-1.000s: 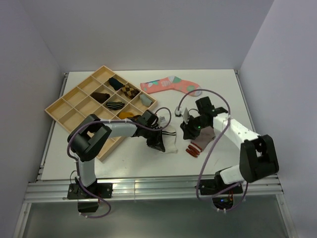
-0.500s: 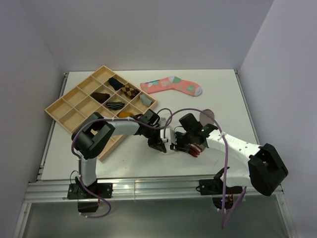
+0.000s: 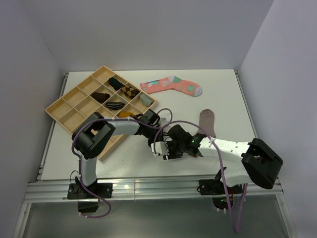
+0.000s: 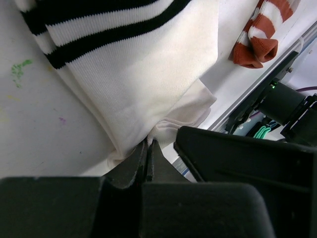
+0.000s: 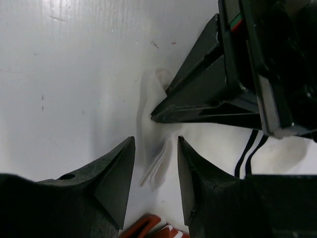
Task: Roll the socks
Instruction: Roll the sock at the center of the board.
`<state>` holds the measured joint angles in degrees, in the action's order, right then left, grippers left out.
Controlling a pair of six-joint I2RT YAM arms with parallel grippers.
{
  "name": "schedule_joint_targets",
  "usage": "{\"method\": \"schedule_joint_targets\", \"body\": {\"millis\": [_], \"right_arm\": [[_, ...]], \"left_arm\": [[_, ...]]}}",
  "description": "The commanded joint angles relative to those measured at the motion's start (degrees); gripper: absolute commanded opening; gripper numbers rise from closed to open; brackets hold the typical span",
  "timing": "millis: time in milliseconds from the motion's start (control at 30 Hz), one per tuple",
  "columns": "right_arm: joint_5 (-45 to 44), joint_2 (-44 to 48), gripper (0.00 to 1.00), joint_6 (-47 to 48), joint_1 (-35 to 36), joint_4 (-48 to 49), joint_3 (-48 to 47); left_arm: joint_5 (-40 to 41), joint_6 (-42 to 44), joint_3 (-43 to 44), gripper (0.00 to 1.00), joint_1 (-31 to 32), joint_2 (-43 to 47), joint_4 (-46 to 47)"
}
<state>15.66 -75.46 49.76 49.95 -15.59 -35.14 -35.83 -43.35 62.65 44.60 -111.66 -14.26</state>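
1. The short white ankle sock with black cuff stripes lies flat on the white table, near the front edge and between the two arms. One thin corner flap sticks out from its folded edge.
2. The left gripper has its fingers pressed tightly together on that folded edge, pinching the white fabric.
3. The right gripper faces the left one tip to tip. Its fingers are a narrow gap apart, and the loose flap lies on the table between them, not clamped.
4. The longer taupe-brown sock lies just right of the white one. Its toe points away from the arms and its lower length runs under the right arm. Its red-and-white striped cuff is bunched up just beside the white sock.
5. A long coral-pink sock with teal and white patches lies well apart, toward the back of the table.
6. A divided wooden tray sits at an angle on the left, with the left arm reaching over its near corner.
7. The row of compartments along its edge nearest the pink sock holds a dark roll, a brown diamond-patterned roll and a grey-blue roll, one in each.
8. The next row in holds a dark brown roll, a black roll with pale stripes and a mustard-yellow roll, the last partly hidden by the arm.
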Motion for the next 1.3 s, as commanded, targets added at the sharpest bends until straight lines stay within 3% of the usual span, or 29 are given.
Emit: {"method": "schedule_joint_targets", "body": {"millis": [0,267,433,533,600,667,767,933,1067,1133,1167,1233,1267], "right_arm": [[-3.79,-0.74,0.47,-0.54,2.25,5.22,0.59],[-5.64,-4.61,0.44,-1.33,3.22,5.75,-0.28],[-5.20,-4.43,0.31,-2.29,3.13,4.61,-0.11],[-4.33,-2.60,0.23,-3.17,2.61,3.56,0.15],[-1.53,-1.36,0.24,-4.05,1.12,1.63,-0.28],[0.68,-1.00,0.30,-4.14,-0.98,-0.91,-1.16],[4.63,-1.09,0.26,-4.32,-3.45,-4.08,-2.65],[11.39,-2.05,0.27,-3.88,-8.20,-8.57,-5.81],[11.85,-3.64,0.24,-3.44,-10.31,-8.93,-6.53],[11.94,-3.64,0.27,-3.61,-10.40,-8.93,-6.53],[12.11,-3.29,0.34,-3.53,-10.49,-8.67,-6.35],[11.42,-1.54,0.36,-3.53,-10.49,-7.70,-5.13],[10.97,-0.84,0.36,-3.44,-10.06,-6.65,-4.77]], "left_arm": [[1.20,0.73,-0.43,0.00,0.05,-1.90,-1.12],[0.85,0.90,-0.95,0.00,0.05,-1.90,-0.77],[0.68,-0.15,-1.48,0.01,-0.13,-1.46,0.55],[1.38,-1.82,-2.53,0.09,-0.13,-0.76,2.48],[2.60,-4.18,-4.38,0.20,-0.13,1.00,5.63],[4.19,-5.51,-6.04,0.23,-0.13,3.02,7.22],[8.84,-7.61,-8.06,0.28,-0.21,5.65,10.21],[12.80,-10.78,-11.41,0.29,-0.39,7.95,17.32],[11.93,-13.50,-12.20,0.25,-0.22,5.58,21.02],[12.19,-13.77,-12.12,0.22,-0.04,4.44,21.38],[12.28,-13.60,-11.85,0.18,-0.04,4.17,20.95],[12.45,-13.42,-11.42,0.16,-0.04,3.55,19.28],[12.63,-13.42,-11.06,0.08,-0.04,3.46,18.66]]}}
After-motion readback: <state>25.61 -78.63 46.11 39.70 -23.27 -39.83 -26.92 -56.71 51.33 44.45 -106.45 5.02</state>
